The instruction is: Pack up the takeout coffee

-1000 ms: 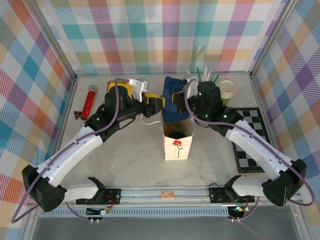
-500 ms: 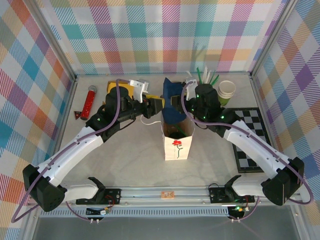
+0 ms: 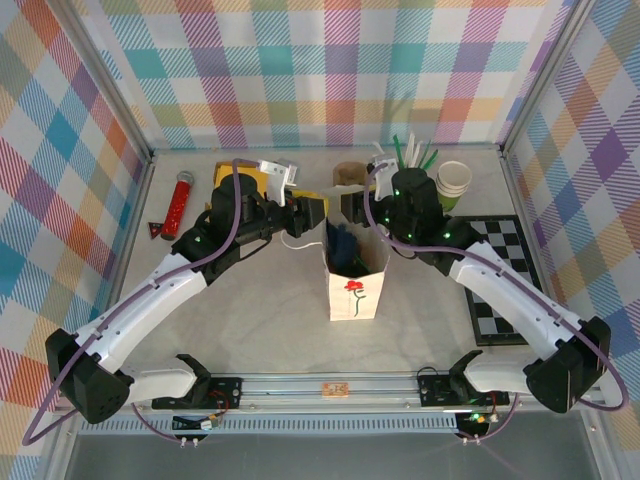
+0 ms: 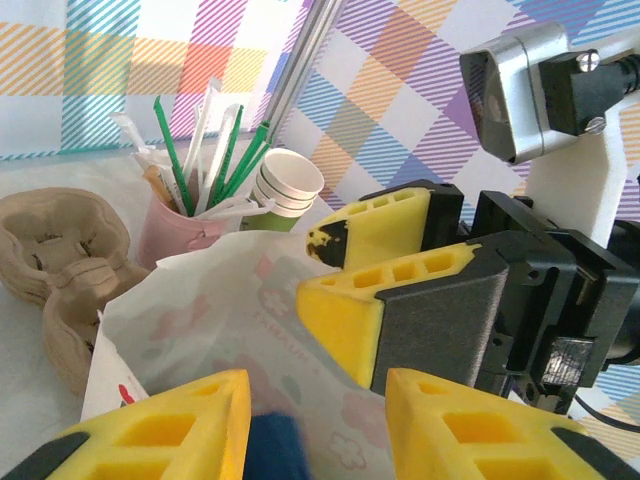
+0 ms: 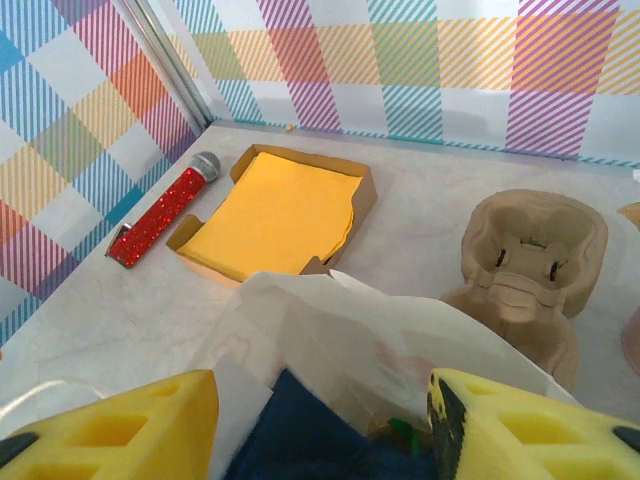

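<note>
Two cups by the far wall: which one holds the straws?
The pink cup, beside the stacked paper cups: green and white straws stick out of it, while the stack's top cup looks empty.

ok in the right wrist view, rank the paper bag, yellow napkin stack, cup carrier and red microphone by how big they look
1. paper bag, though nearness to the camera inflates it.
2. yellow napkin stack and cup carrier, too alike to rank.
3. red microphone.
</note>
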Controlling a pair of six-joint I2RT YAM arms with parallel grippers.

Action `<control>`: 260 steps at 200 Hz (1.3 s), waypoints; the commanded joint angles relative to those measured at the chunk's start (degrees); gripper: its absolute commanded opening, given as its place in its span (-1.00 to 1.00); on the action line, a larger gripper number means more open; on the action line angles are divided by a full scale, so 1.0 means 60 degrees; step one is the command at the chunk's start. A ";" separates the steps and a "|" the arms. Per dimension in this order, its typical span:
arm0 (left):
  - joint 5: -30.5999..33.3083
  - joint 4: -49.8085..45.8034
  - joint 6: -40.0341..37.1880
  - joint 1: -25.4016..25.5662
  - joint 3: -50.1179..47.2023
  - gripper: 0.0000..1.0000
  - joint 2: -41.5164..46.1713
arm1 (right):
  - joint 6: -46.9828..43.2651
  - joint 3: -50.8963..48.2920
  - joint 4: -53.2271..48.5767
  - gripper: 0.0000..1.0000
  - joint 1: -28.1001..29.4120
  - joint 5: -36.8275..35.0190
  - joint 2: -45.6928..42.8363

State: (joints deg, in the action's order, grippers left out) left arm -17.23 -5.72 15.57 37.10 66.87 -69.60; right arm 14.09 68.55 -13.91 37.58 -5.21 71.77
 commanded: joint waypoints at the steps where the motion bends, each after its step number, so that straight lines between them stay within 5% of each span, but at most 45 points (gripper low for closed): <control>1: 0.0104 0.0217 -0.0003 0.0071 -0.0133 -0.20 0.0262 | -0.0121 0.0106 -0.0058 0.15 0.0088 -0.0138 -0.0314; 76: 0.0099 -0.0206 -0.0195 0.0071 0.0105 -0.20 0.0147 | -0.0301 0.0606 -0.0744 0.15 0.0094 0.0130 -0.0253; 159: 0.0474 -0.1474 -0.0836 0.0071 0.0903 -0.19 0.0120 | -0.1046 0.4457 -0.6124 0.16 0.0640 0.0837 0.1091; 260: 0.0887 -0.3416 -0.1377 0.0071 0.1676 -0.12 -0.0196 | 0.0735 0.7463 -1.0421 0.17 0.1199 0.0193 0.2537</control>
State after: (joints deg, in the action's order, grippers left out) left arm -13.32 -22.63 9.13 37.10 74.85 -69.91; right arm 15.14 109.86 -68.73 43.62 -3.29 86.30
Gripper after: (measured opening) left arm 0.421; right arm 0.584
